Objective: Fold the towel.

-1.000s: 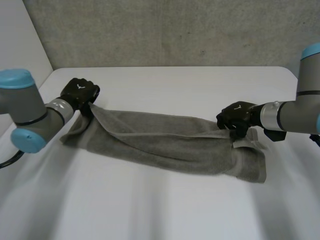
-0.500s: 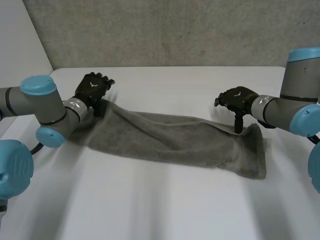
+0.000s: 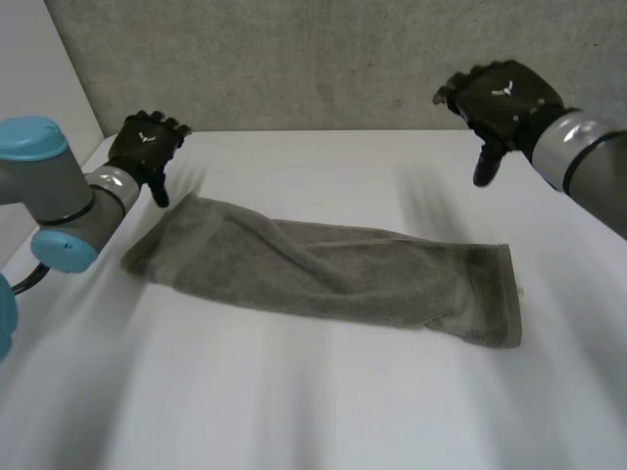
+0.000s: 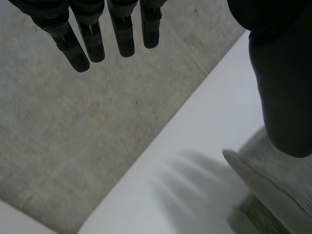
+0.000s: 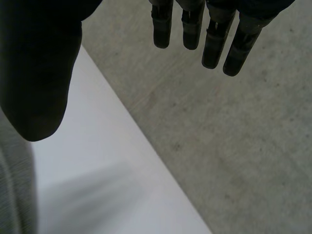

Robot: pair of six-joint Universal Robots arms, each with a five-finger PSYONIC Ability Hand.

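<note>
Since a moment ago our left hand [image 3: 145, 149] and right hand [image 3: 505, 98] have let go and risen, fingers slack, holding nothing. The towel [image 3: 323, 272] lies as a long folded strip across the table [image 3: 323, 401] — we judge its uneven layers could slide apart if we pinch only one.

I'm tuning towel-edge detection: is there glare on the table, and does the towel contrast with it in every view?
Head view: no glare on the white table; the grey towel contrasts with it all round. Left wrist view: the towel's corner is distinct against the table. Right wrist view: a grey strip of towel is distinct too.
</note>
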